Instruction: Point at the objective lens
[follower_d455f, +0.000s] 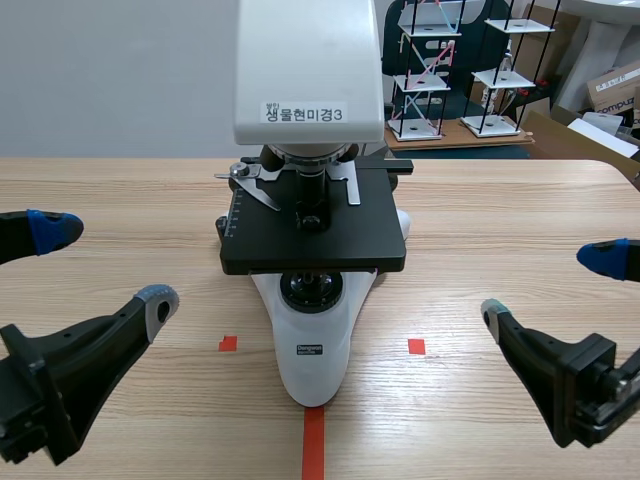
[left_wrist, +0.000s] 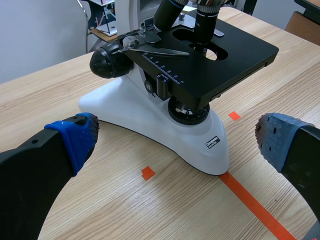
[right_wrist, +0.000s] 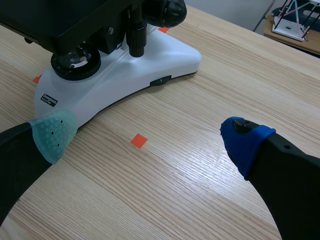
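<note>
The left tool (follower_d455f: 104, 265) sits at the lower left of the scene view, its thick black fingers wide apart around nothing. One soft dotted pad is blue, the other grey. The right tool (follower_d455f: 549, 288), at the lower right, is spread the same way and empty. Its upper finger is cut off by the frame edge, so only the blue tip shows.

Between the tools, well apart from both, stands the microscope (follower_d455f: 310, 70). Its top is cut off at the upper edge of the scene view. The smooth white base (follower_d455f: 315, 345) is rounded and tapers toward the lower edge. Above it lies the flat, matte black stage (follower_d455f: 315, 240).

The lens (follower_d455f: 312, 188) hangs at the upper centre, under the white head and over the stage. It is a dark barrel, partly hidden by the head. In the left wrist view it points down at the stage opening, with a second barrel tilted beside it. The markings on both are too small to make out.

The table (follower_d455f: 500, 210) is pale wood with a fine grain.
</note>
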